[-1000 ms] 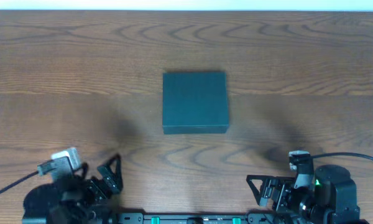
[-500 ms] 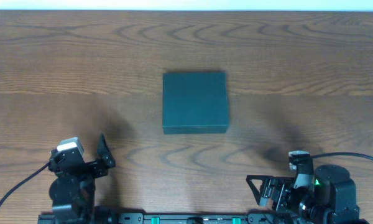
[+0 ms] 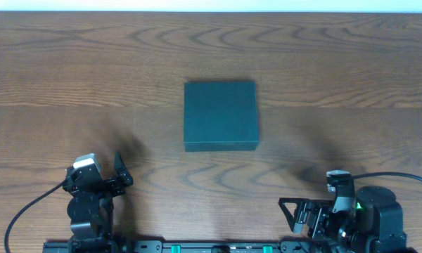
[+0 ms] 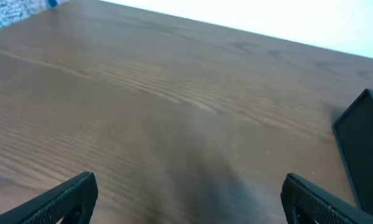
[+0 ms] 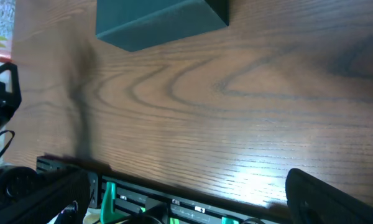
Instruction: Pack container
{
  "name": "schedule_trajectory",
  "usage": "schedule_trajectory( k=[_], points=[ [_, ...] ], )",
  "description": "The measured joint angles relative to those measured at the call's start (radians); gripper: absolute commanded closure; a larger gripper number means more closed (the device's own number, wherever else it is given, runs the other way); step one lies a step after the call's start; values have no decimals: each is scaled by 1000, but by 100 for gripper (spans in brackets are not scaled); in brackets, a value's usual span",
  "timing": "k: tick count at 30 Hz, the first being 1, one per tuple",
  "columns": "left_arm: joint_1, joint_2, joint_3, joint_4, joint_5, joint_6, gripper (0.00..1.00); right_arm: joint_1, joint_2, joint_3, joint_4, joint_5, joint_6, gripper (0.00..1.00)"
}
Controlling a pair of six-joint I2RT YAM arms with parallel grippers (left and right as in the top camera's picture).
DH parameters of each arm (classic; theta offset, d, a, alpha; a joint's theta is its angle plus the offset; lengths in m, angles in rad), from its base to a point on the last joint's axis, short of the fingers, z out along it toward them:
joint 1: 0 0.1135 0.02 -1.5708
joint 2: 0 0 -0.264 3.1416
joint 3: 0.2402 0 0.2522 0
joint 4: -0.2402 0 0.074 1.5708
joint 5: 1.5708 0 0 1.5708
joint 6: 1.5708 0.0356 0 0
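The container (image 3: pixel 221 115) is a dark, roughly square, shallow box lying closed on the wooden table, near its middle. My left gripper (image 3: pixel 98 173) is at the near left, well short of the box, and points toward the far side. In the left wrist view its fingertips (image 4: pixel 71 194) stand wide apart with only bare wood between them, and the container (image 4: pixel 364 149) shows at the right edge. My right gripper (image 3: pixel 290 215) rests at the near right, open and pointing left. The right wrist view shows the container (image 5: pixel 154 18) at the top, far from that gripper (image 5: pixel 186 200).
A black rail with green clips (image 5: pixel 143 205) runs along the table's front edge between the two arm bases. The left arm (image 5: pixel 0 99) shows at the left edge of the right wrist view. A cable (image 3: pixel 401 177) trails from the right arm.
The left arm has swung from pointing right to pointing toward the far side and has shifted a little to the right. The right arm and the container have not moved.
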Motion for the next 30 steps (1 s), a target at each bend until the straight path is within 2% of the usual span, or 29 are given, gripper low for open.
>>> schedule_trajectory(
  k=[30],
  points=[
    [0, -1, -13, 0, -1, 37, 5, 0, 0, 0, 0, 7, 0, 1]
  ],
)
